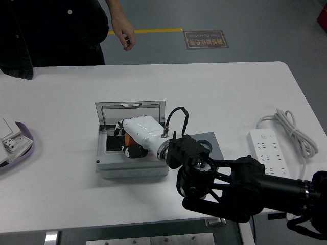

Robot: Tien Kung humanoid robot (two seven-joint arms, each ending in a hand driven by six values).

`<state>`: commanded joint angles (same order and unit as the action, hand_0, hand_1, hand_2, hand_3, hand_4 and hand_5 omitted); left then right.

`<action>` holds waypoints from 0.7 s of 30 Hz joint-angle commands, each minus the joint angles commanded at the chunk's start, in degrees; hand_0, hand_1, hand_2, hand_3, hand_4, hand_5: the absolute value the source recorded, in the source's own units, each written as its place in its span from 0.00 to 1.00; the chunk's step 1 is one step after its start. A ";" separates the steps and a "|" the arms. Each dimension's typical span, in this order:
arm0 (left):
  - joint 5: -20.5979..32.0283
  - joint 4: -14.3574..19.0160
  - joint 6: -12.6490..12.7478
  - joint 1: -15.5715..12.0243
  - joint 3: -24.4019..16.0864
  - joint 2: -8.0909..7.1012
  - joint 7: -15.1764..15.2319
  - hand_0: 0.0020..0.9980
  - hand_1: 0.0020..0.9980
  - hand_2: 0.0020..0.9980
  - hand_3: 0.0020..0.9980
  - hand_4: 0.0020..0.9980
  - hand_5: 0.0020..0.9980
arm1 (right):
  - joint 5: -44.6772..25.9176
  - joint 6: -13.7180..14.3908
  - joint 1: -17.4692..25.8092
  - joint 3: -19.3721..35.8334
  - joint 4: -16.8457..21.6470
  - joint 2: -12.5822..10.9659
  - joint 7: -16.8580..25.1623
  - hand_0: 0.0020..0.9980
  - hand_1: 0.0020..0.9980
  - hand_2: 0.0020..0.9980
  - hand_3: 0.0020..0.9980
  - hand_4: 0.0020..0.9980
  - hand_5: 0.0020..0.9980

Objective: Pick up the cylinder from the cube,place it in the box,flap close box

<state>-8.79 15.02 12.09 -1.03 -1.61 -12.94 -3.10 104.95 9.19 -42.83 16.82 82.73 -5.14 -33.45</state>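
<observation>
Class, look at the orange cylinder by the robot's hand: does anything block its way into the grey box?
Nothing visible does. The right hand has already released the orange cylinder inside the open grey box, whose lid stands raised behind.

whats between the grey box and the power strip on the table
In the head view, between the box and the power strip lie the grey cube and the robot's right arm.
</observation>
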 joint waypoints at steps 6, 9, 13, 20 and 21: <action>-0.01 0.04 0.04 0.08 0.11 -0.05 0.02 0.51 0.57 0.56 0.61 0.72 0.18 | 0.85 -0.79 -0.19 -0.48 -1.10 0.36 -0.17 0.72 0.65 0.66 0.66 0.57 0.36; -0.01 0.07 0.04 0.18 0.17 -0.06 0.04 0.51 0.57 0.56 0.61 0.72 0.18 | 1.47 -1.63 -0.29 -0.70 -1.38 0.44 -0.15 0.72 0.65 0.66 0.66 0.57 0.36; 0.13 0.14 0.07 0.25 0.40 -0.02 0.15 0.51 0.57 0.56 0.61 0.72 0.18 | 2.11 -2.45 -0.33 -0.82 -1.36 0.46 0.28 0.72 0.65 0.67 0.67 0.60 0.36; 0.74 0.29 0.11 0.20 1.07 0.11 0.45 0.51 0.57 0.56 0.61 0.72 0.18 | -1.21 -0.53 0.65 0.43 1.14 -0.71 2.39 0.74 0.66 0.68 0.73 0.83 0.40; 0.95 0.32 0.12 0.16 1.25 0.14 0.53 0.51 0.57 0.56 0.61 0.72 0.18 | -2.59 0.29 1.03 0.96 2.15 -1.23 3.14 0.74 0.66 0.68 0.73 0.83 0.40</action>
<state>-7.84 15.34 12.21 -0.87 -0.36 -12.79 -2.57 102.37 9.48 -41.80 17.78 84.88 -6.37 -30.31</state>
